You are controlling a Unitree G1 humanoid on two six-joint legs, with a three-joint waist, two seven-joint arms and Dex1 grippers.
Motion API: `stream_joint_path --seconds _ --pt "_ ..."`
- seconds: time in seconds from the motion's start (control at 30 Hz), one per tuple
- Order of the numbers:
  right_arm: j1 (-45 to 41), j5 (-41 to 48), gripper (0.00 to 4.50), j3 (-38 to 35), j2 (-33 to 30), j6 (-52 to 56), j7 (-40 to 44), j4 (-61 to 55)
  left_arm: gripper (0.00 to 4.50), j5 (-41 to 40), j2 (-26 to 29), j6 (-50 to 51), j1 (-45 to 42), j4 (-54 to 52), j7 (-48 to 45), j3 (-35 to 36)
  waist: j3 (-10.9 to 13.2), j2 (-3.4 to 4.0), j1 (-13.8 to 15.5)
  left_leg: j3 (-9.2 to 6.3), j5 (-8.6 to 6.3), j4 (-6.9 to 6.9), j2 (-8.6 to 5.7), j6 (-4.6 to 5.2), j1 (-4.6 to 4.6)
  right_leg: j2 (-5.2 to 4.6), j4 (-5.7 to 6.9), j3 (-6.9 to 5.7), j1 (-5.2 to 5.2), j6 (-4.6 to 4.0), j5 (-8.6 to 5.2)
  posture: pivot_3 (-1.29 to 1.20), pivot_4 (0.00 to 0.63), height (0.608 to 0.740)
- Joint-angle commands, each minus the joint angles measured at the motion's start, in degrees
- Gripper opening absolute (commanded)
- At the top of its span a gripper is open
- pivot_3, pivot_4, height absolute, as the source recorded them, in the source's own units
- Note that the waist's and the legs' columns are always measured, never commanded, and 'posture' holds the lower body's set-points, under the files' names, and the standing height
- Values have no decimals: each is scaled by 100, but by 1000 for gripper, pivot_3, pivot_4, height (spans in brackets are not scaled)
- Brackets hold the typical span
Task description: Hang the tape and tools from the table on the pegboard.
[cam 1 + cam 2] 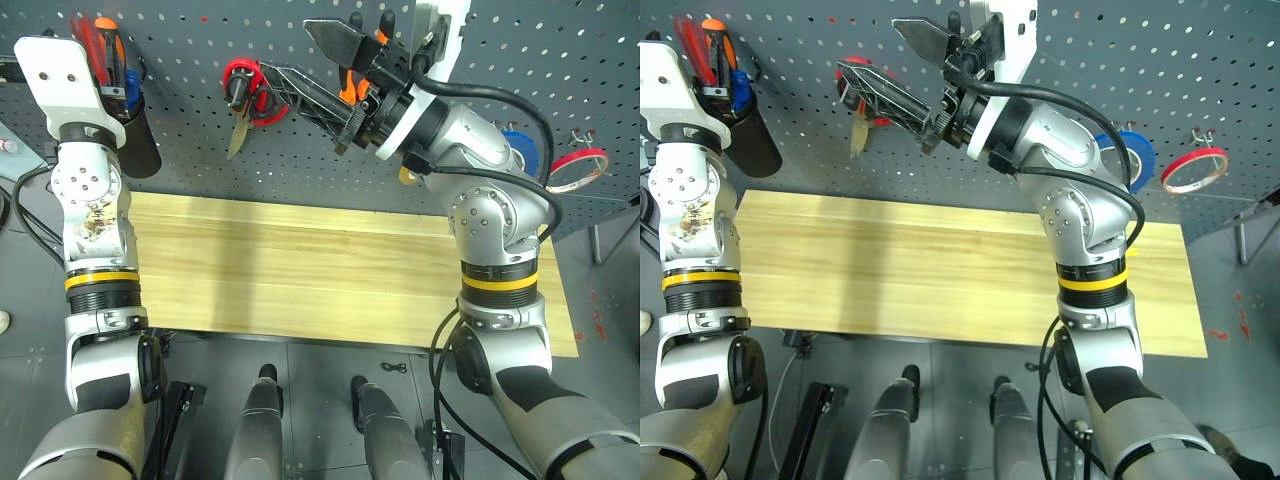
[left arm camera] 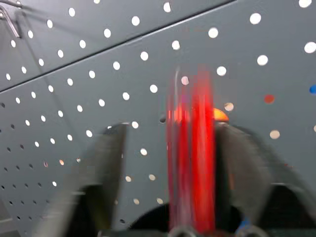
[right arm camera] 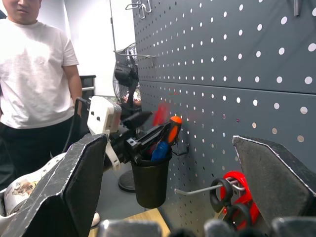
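Screwdriver (image 2: 192, 158) with the clear red handle stands blurred between the 2 spread fingers of the left gripper (image 2: 173, 133), nearer 1 finger than the other; whether either finger touches it I cannot tell. It sits in the black cup (image 1: 140, 135) fixed at the left end of the pegboard (image 1: 200, 40), beside an orange-and-black screwdriver (image 3: 173, 129) and a blue tool (image 3: 159, 150). The right gripper (image 1: 330, 75) is up in front of the pegboard's middle with its jaws wide apart and nothing between them. Just beside it the small black-handled scissors (image 3: 220, 195) hang on a hook against the red-handled scissors (image 3: 243, 197). Orange handles (image 1: 348, 88) show behind this gripper, mostly hidden. The blue tape (image 1: 1135, 150) hangs on the pegboard behind the right arm, with a red tape ring (image 1: 580, 168) further right. The table (image 1: 300, 270) lies below both arms. A person in a white shirt (image 3: 34, 74) stands off to the left of the board.
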Motion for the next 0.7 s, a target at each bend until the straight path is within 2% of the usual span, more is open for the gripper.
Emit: stream_joint_path --seconds 0.03,0.23,0.43,0.53,0.7 --pt "16 -39 4500 -32 -77 -69 32 -204 4379 -209 152 104 112 -549 -160 159 0 0 0 0 0 0 0 0 0 0 1 0 0 0 0 137 323 740" --pt "354 10 4500 -111 -494 120 148 -474 4379 -723 295 1075 541 -1752 -808 124 0 0 17 -1 0 0 0 -1 -1 -2 -1 -1 3 0 0 141 329 740" --pt "1141 118 4500 -237 -1314 546 292 -1180 4379 -1859 794 2529 1038 -3066 -2089 127 0 -1 21 -1 1 2 0 0 0 -2 1 -1 3 0 0 174 346 740" --pt "1441 175 4500 -297 -1554 712 226 -1498 4379 -2318 1014 3198 1252 -3491 -2408 202 0 -1 -3 -1 1 2 1 0 4 -1 3 0 4 0 -1 174 342 740" --pt "2322 292 4500 -548 -2060 1121 130 -2255 4379 -3643 1485 4697 2166 -4440 -3146 461 1 -2 1 0 1 4 1 1 4 -2 1 2 7 2 -2 171 371 740"
